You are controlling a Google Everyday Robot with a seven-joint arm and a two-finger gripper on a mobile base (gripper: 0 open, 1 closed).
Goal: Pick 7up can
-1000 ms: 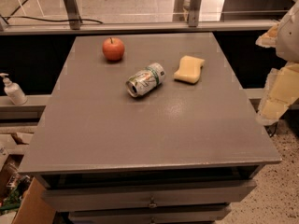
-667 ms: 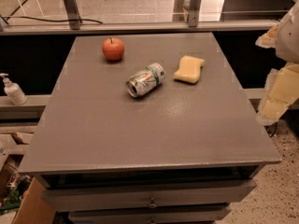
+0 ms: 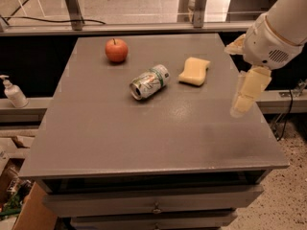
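The small silver-white aluminium 7up can with green markings lies on its side on the flat grey table top, in the far half and close to the middle. Its open-tab end points toward the near left. A yellow, wavy-edged sponge lies just to the can's right, apart from it. A round red apple stands to the can's far left, also apart.

The cream-coloured gripper hangs pointing downward over the table's right edge, well apart from the can and holding nothing. It is spread wide open. It hangs from the thick white arm that enters from the upper right corner.

Grey drawers sit below the front edge of the table. A white pump bottle stands on a ledge off the table's left side.
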